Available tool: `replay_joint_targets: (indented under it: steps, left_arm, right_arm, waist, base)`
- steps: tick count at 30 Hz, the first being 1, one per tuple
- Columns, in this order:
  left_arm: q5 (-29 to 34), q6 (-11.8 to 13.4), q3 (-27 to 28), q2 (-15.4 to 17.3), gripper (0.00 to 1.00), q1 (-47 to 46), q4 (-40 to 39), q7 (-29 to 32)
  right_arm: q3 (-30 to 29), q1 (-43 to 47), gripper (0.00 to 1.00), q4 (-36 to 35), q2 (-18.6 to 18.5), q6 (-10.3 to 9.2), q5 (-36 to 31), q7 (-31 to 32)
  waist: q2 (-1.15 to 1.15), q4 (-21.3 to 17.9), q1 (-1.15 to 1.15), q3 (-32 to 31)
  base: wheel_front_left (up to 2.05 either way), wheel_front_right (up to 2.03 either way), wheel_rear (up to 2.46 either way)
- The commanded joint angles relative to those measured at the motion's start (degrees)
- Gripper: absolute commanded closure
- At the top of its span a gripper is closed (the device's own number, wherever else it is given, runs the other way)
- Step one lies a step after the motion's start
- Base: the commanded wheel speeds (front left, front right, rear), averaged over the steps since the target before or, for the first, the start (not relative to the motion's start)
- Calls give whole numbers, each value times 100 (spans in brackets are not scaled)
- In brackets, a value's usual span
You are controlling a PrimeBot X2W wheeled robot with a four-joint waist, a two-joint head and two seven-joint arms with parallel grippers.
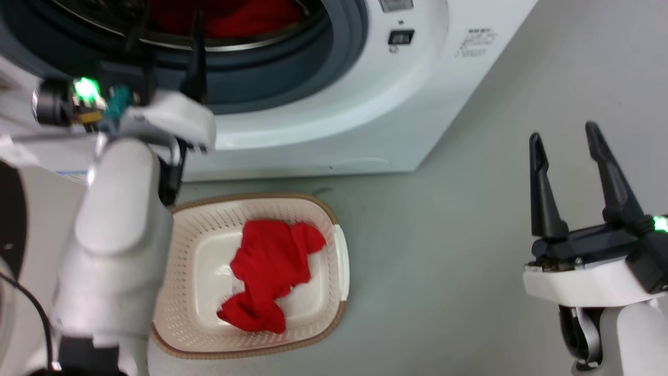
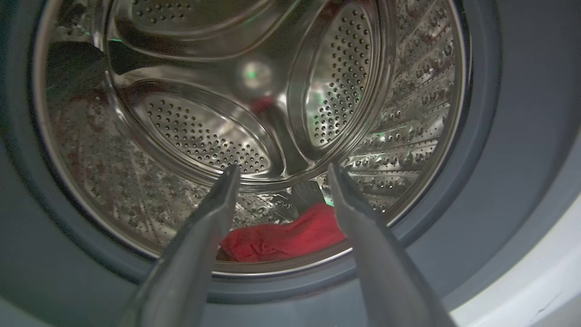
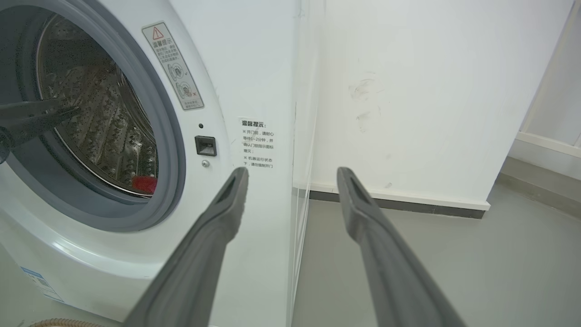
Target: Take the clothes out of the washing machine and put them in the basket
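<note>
Clothes (image 1: pixel 263 274): 1 in basket (image 1: pixel 250 209), 1 red piece (image 2: pixel 281 237) in washing machine (image 1: pixel 365 104)

Red garment (image 1: pixel 266 274) crumpled in cream basket (image 1: pixel 250 197); second garment (image 2: pixel 281 238) inside washing machine (image 1: pixel 365 104).

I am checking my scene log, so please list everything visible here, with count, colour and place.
washing machine: 1, white, behind the basket
drum: 1, steel, inside the machine
rubber ring: 1, grey, around the drum mouth
garment in drum: at least 1, red, bottom front
garment in basket: 1, red, crumpled on its bottom
basket: 1, cream, brown rim, on the floor
warning sticker: 1, white, on the machine's front
floor: grey
wall: white, beside the machine
left pincer: 1, dark, open, empty, at the drum mouth
right pincer: 1, dark, open, empty, above the floor
</note>
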Motion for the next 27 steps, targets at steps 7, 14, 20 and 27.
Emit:
replay_joint_targets:
  steps: [7,14,20,27]
  left_arm:
    - [53,-154,-56,269,0,-1415,1137,172]
    - [26,-339,-101,633,0,-2655,2026,787]
    - [-228,-502,-160,889,0,-3666,2675,1762]
    - [-237,-535,-660,1089,0,-4516,3163,2764]
  right_arm:
    - [20,-372,0,-169,4,-4,189,-12]
    - [30,-591,0,-297,5,-4,389,-12]
    - [13,-772,0,-427,6,-4,523,-12]
    - [-9,-903,0,-539,5,-4,691,-12]
  waist:
    - [0,-508,-1,930]
    - [0,-821,-1,1552]
    - [0,-978,-1,2012]
    - [0,-1102,-1,2426]
  base:
    - [0,0,0]
    - [0,0,0]
    - [0,0,0]
    - [0,0,0]
